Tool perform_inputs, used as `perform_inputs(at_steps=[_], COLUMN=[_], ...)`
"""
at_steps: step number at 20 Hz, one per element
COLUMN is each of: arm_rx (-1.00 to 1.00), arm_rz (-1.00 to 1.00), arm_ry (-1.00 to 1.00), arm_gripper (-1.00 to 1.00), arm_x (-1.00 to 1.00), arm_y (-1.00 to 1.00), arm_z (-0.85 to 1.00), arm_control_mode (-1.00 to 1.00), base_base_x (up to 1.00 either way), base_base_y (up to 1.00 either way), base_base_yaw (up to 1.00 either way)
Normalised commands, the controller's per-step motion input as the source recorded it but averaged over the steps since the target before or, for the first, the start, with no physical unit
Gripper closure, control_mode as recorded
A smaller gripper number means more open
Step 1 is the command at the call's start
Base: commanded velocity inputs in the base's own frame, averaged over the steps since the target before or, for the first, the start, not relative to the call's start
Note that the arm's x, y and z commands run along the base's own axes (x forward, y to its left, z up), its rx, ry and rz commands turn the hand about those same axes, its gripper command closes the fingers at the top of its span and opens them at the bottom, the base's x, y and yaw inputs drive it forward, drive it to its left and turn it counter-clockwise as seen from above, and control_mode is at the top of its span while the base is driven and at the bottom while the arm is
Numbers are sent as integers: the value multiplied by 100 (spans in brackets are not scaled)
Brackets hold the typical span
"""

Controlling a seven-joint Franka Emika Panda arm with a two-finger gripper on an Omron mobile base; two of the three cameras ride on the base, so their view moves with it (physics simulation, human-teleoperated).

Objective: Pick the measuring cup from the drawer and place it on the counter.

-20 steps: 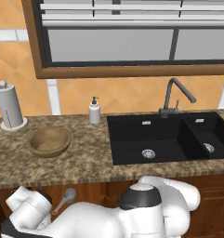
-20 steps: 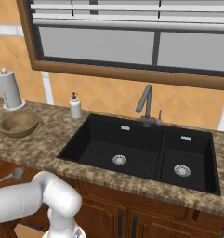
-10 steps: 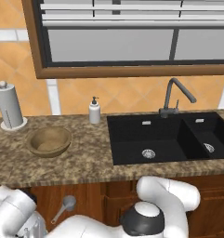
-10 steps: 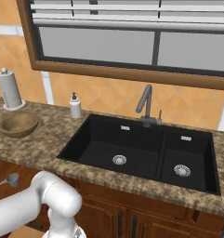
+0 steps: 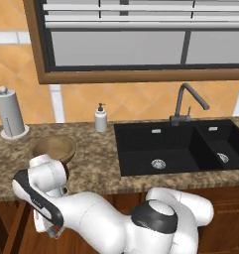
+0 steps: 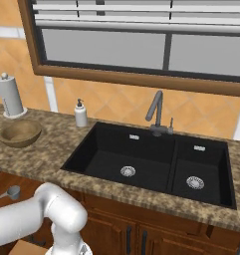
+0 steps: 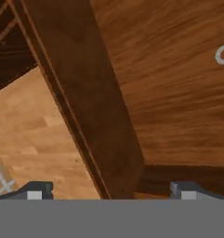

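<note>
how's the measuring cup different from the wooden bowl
The measuring cup is grey and metal-looking; the wooden bowl is tan.
The measuring cup is far smaller than the wooden bowl.
The measuring cup has a thin straight handle; the wooden bowl has none.
The measuring cup lies down in the drawer; the wooden bowl stands up on the counter.
Both have a round open hollow.
</note>
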Motion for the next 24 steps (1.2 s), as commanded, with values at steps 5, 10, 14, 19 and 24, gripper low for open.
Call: perform_inputs(at_steps=[5,10,14,19,24], arm_rx=[-17,-18,-23,-28,-19], arm_rz=[-57,-61,-67,-48,0], arm_ry=[-27,-18,-3,1,-1], arm_gripper=[-100,-100,-100,-100,-100], arm_x=[2,52,95,86,5], arm_y=[6,17,4,46,18], arm_z=[-69,-20,-54,-47,-39], arm_control_mode=[-100,-100,-100,-100,-100], base_base_x=[0,0,0,0,0], base_base_y=[0,0,0,0,0], base_base_yaw=[0,0,0,0,0])
